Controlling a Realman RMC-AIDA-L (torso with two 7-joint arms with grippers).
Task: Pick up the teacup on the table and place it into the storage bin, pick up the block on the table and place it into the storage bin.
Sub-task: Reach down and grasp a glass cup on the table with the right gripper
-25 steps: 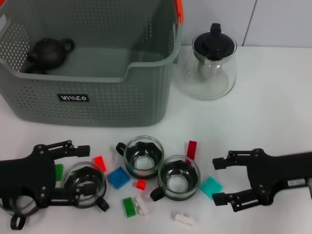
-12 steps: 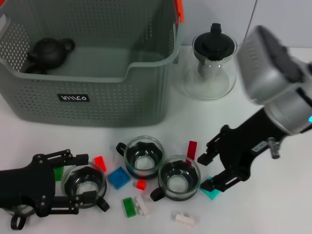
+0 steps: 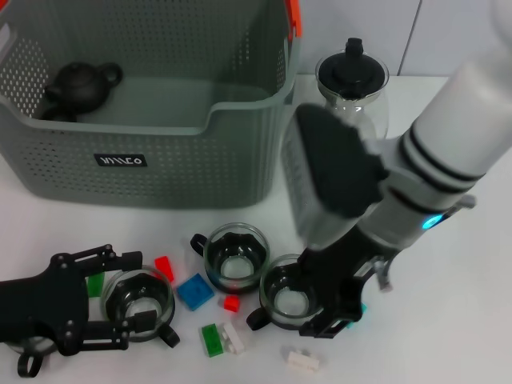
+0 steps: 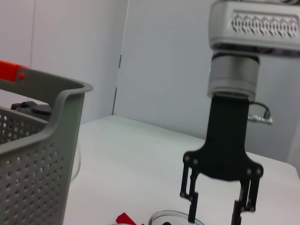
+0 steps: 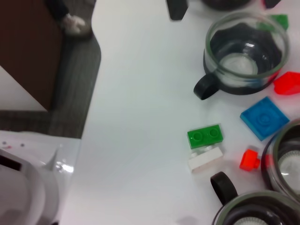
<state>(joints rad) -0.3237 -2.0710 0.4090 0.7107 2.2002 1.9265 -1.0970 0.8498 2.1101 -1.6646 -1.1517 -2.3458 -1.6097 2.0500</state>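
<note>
Four teacups [image 3: 236, 257] on surface [image 3: 448, 320]. Left hand [image 3: 132, 292] released around one; right hand [image 3: 324, 308] closing over another.

You're looking at a right arm [image 3: 448, 152] showing white rounded links with black ring seams, a grey wrist block and a small teal light glowing. Its right gripper [image 4: 220, 197] is wearing a matte black bracket with linked bars, round pivot screws and a thin cable looping out. The left gripper [image 3: 120, 300] is showing all-black jointed links.
</note>
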